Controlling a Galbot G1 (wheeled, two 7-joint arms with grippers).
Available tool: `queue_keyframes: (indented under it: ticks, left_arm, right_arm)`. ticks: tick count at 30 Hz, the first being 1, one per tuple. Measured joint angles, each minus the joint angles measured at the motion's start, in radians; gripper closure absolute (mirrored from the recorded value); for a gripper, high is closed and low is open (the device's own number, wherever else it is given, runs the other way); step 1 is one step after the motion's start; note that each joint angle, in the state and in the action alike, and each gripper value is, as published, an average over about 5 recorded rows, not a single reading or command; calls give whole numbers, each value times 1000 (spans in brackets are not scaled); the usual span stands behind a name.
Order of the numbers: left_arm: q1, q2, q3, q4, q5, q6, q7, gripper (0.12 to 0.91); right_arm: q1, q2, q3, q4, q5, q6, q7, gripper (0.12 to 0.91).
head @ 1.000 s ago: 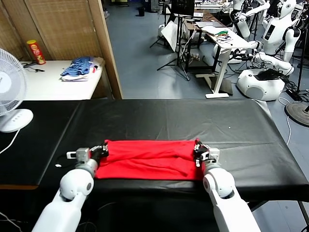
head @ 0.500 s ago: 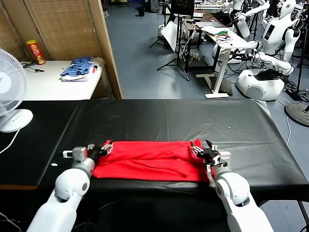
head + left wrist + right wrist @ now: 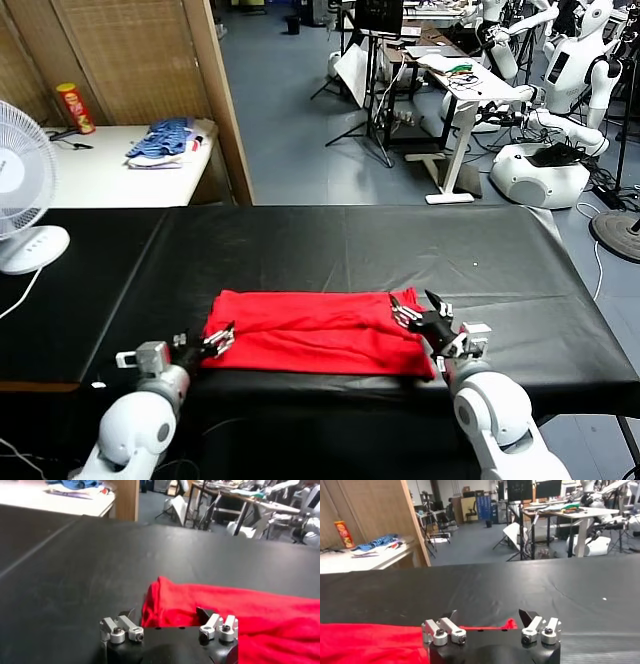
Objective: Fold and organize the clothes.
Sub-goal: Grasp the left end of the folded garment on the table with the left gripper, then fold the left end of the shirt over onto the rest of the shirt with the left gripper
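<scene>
A black desk (image 3: 350,240) fills the frame's middle, the folded red T-shirt (image 3: 310,332) lying low centre. The left gripper (image 3: 212,343) and right gripper (image 3: 420,312) flank it, both spread and holding nothing.

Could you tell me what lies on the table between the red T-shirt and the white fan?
Only bare black tabletop lies between the T-shirt and the fan, as the head view shows.

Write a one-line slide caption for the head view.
Red T-shirt lies folded on the black table, with the open left gripper and right gripper at its ends.
</scene>
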Motion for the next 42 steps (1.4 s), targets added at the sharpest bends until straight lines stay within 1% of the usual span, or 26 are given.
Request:
queue_keyframes:
  ticks: [2, 3, 10, 12, 13, 14, 15, 18, 22, 26, 29, 31, 33, 36, 39, 42]
  left_arm:
    - [3, -11, -1, 5, 0, -2, 0, 279]
    - [4, -16, -2, 8, -2, -3, 0, 310]
    - [1, -37, -2, 18, -15, -1, -1, 646]
    - [0, -38, 1, 17, -8, 3, -1, 775]
    - [0, -37, 2, 15, 1, 4, 0, 827]
    - [0, -36, 4, 14, 13, 5, 2, 856]
    - [0, -33, 5, 12, 27, 4, 4, 868]
    - [-1, -20, 4, 9, 88, -9, 10, 859]
    - [6, 21, -16, 7, 206, -48, 29, 866]
    - [28, 105, -63, 16, 296, -82, 44, 866]
    - [55, 190, -112, 23, 340, -104, 47, 866]
    - [73, 239, -140, 21, 354, -110, 47, 866]
    - [85, 272, -157, 12, 354, -107, 44, 866]
    - [87, 281, -155, -18, 327, -88, 37, 866]
    - [77, 252, -121, -69, 270, -51, 24, 866]
    - [55, 199, -57, -121, 203, -11, 7, 866]
  right_arm:
    - [-3, -2, 1, 5, 2, 0, 0, 227]
    - [-4, -2, 1, 7, 2, 1, 0, 227]
    - [-13, -3, 3, 20, 2, 3, -1, 227]
    - [-16, -1, 3, 27, 2, 2, -1, 227]
    - [-17, 0, 3, 30, 2, 1, -1, 227]
    - [-18, 1, 4, 34, 2, 1, 0, 227]
    - [-20, 1, 4, 37, 1, 0, 0, 227]
    - [-23, 3, 8, 47, 1, -2, 2, 227]
    - [-29, 3, 18, 57, 1, -6, 4, 227]
    - [-36, 7, 24, 61, 0, -8, 5, 227]
    - [-39, 14, 24, 61, -3, -9, 6, 227]
    - [-41, 18, 22, 62, -5, -9, 7, 227]
    - [-44, 21, 21, 63, -10, -9, 7, 227]
    - [-50, 26, 20, 67, -21, -10, 7, 227]
    - [-59, 30, 25, 75, -31, -11, 7, 227]
    - [-72, 32, 36, 86, -35, -13, 8, 227]
